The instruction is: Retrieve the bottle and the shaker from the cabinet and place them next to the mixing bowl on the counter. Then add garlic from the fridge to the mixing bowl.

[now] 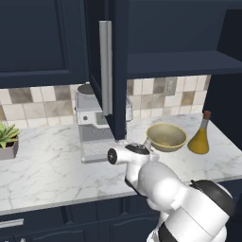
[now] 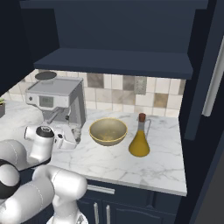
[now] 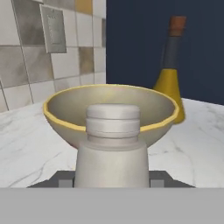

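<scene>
Pale grey-beige shaker point(image 3: 112, 151), narrower ridged cap | pincer point(image 3: 112, 181) clamped on it | mixing bowl point(image 3: 65, 107) just behind

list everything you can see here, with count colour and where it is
mixing bowl: 1, tan-yellow, on the counter between coffee machine and bottle
bottle: 1, amber with reddish stopper, upright on the counter beside the bowl
shaker: 1, pale grey-beige, held between the fingers, in front of the bowl
coffee machine: 1, silver-grey, against the backsplash
potted plant: 1, green in a grey pot, far end of the counter
counter: 1, white marble
cabinet: 1, dark navy, door open, silver bar handle
wall outlet: 1, grey, on the tiled backsplash
gripper: 1, shut on the shaker
</scene>
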